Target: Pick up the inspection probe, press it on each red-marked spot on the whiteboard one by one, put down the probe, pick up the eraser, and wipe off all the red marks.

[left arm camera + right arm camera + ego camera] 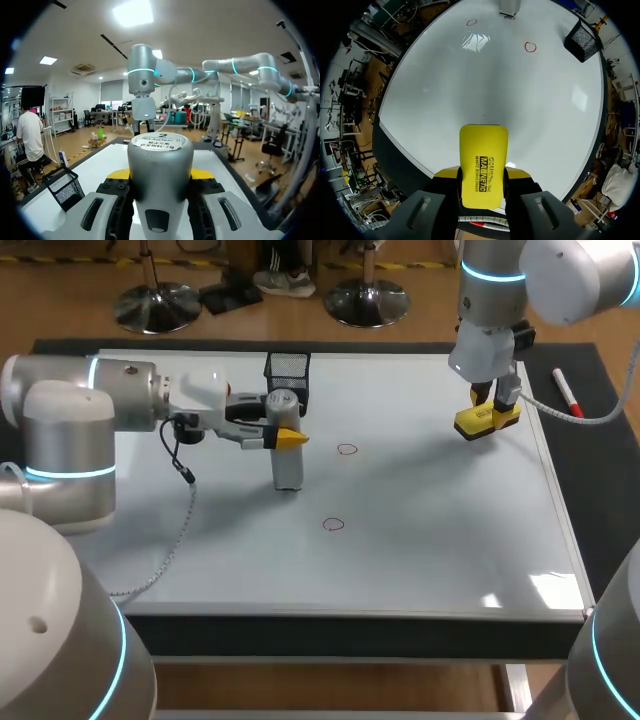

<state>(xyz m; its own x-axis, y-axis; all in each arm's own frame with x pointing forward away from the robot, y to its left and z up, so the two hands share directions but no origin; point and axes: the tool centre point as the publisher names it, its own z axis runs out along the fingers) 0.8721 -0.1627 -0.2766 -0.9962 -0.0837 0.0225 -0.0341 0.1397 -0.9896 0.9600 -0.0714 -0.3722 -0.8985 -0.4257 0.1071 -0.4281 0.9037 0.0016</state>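
While the left gripper (286,436) pinches the grey inspection probe (287,466) near its top, the probe stands upright on the whiteboard (430,550), left of the board's middle. A black mesh basket (288,368) sits just behind it at the far edge; its inside cannot be made out. One red ring (347,449) and another red ring (333,524) lie toward the middle. The right gripper (487,420) clamps the yellow eraser (483,160) near the far right corner. A red-and-white marker (566,392) lies beyond the right edge.
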